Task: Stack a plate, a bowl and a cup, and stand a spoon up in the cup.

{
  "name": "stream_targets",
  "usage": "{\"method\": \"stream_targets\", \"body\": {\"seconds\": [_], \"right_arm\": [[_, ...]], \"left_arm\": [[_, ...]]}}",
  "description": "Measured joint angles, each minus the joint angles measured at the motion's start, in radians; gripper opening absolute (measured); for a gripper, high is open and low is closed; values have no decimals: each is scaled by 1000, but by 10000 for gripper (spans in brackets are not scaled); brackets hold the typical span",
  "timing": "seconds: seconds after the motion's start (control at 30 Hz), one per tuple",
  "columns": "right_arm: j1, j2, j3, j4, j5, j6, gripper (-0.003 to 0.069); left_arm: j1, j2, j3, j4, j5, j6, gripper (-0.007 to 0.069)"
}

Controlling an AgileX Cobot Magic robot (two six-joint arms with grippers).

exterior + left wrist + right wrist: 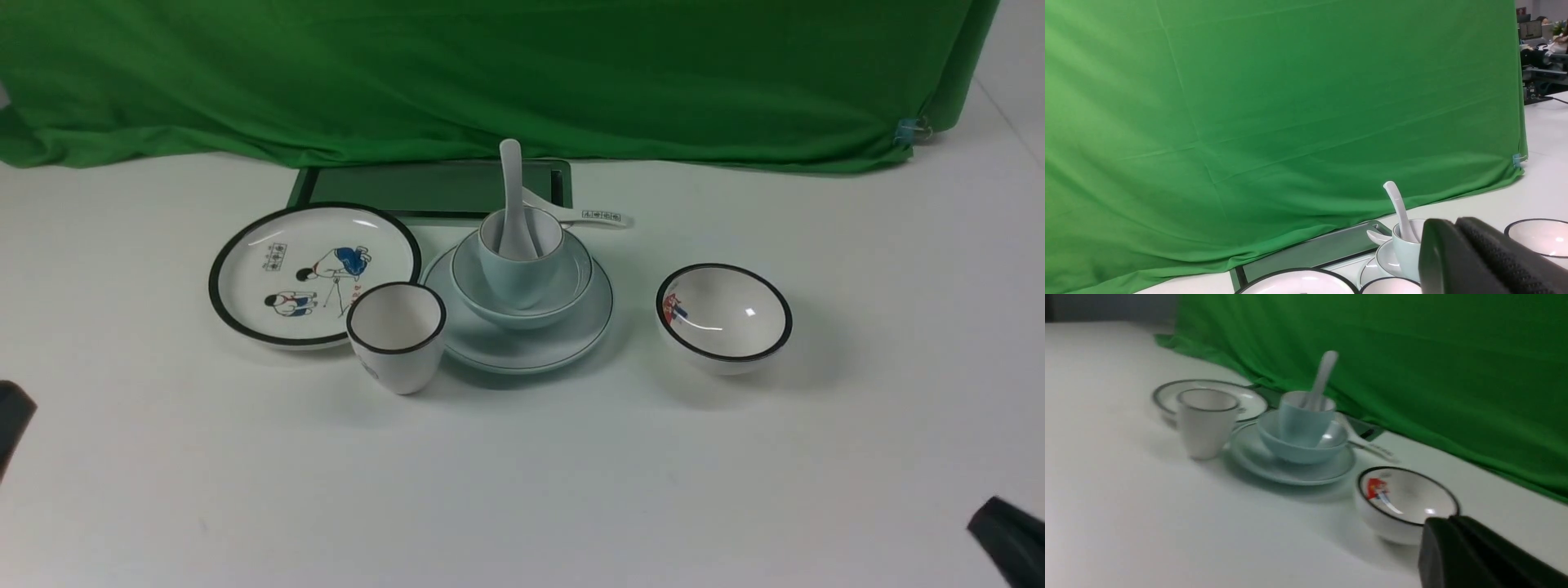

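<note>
Your left fingers (1439, 245) and right fingers (1439, 547) are closed, empty; the spoon (513, 200) stands in the cup (522, 273), so keep both clear of it.

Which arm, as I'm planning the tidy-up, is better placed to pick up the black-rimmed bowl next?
Probably the right: the bowl sits on that side of the finished stack, and the right gripper is empty, though shut, so it must open first.
</note>
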Motion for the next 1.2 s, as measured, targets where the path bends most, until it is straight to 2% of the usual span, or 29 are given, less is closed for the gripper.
{"method": "stream_targets", "body": {"seconds": [0.07,0.17,0.2,0.37,0.53,1.2], "right_arm": [[-46,-33,0,0,16,10,10],[-213,-146,0,1,92,72,10],[-221,-151,0,1,97,76,10],[-385,-181,0,6,259,144,10],[-396,-181,0,10,393,151,10],[-396,-181,0,12,408,150,39]], "left_arm": [[0,0,0,0,0,0,-29],[0,0,0,0,0,0,-29],[0,0,0,0,0,0,-29],[0,0,0,0,-2,0,-29],[0,0,0,0,-1,0,-29],[0,0,1,1,1,0,-29]]}}
